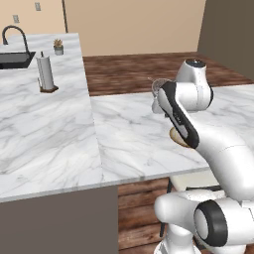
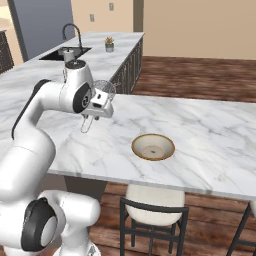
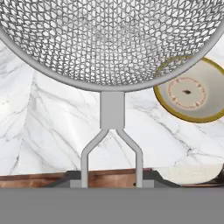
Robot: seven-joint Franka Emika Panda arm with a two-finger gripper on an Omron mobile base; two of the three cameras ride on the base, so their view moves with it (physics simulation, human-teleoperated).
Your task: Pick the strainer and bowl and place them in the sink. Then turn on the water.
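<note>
Hand view shows the fingers [image 2: 96,111] closed on the wire handle of the strainer [image 3: 112,41], a light, stiff mesh dome best held by that handle, lifted above the tabletop [image 2: 200,125], with the bowl [image 2: 153,146] beyond.

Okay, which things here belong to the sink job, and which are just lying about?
Job: strainer held in the gripper above the counter; bowl on the counter; sink; faucet.
Lying about: paper towel roll; potted plant; stool.
</note>
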